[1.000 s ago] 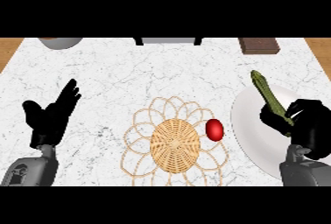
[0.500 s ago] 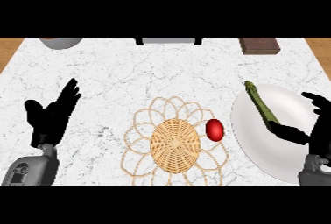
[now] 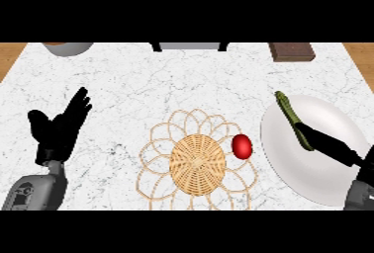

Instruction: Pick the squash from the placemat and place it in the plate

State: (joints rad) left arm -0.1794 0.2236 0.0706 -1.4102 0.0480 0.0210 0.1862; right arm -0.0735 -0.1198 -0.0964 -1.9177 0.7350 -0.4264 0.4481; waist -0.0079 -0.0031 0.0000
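The long green squash (image 3: 293,119) lay along the left rim of the white plate (image 3: 321,148), beside the woven placemat (image 3: 197,163).

The squash (image 3: 294,120) lies on the plate's (image 3: 321,168) left rim, right of the placemat (image 3: 197,160).

The right hand (image 3: 337,148) is cut off by the picture's right edge; one straight finger, part of the palm and the grey wrist show, the finger crossing the squash above its near end. Three objects along the tabletop's (image 3: 182,84) far edge are cut off.
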